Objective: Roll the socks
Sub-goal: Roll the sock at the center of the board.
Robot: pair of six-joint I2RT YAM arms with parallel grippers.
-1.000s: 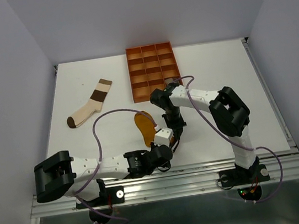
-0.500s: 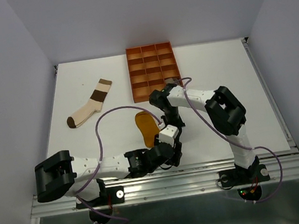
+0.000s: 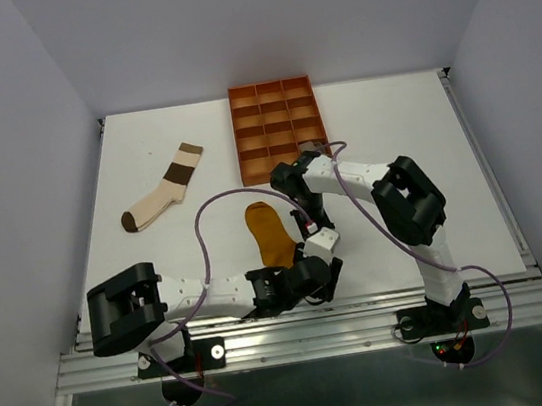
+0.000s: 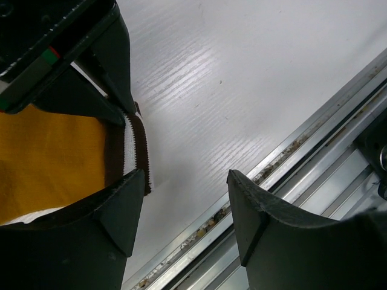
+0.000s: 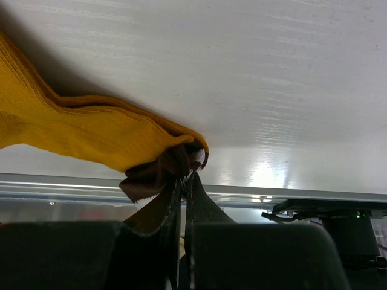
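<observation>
Near the table's front edge a mustard sock (image 3: 271,233) lies flat. In the left wrist view it (image 4: 48,160) has a dark-brown-and-white striped cuff (image 4: 136,145). My right gripper (image 5: 185,180) (image 3: 311,220) is shut, pinching the mustard sock (image 5: 78,136) and dark brown cuff fabric (image 5: 154,175) together at their end. My left gripper (image 4: 186,208) (image 3: 328,276) hangs just beside them, open and holding nothing, with bare table and the front rail between its fingers. A brown-cream-white sock (image 3: 161,189) lies apart at the left.
An orange tray (image 3: 278,129) with square compartments stands at the back centre, just behind the right arm's wrist. The metal front rail (image 4: 284,151) runs right under the left gripper. Both arms' purple cables loop over the near table.
My left gripper has opened and slid right along the front edge. The mustard sock lies flat, as before. The right gripper stays shut on the sock ends.
</observation>
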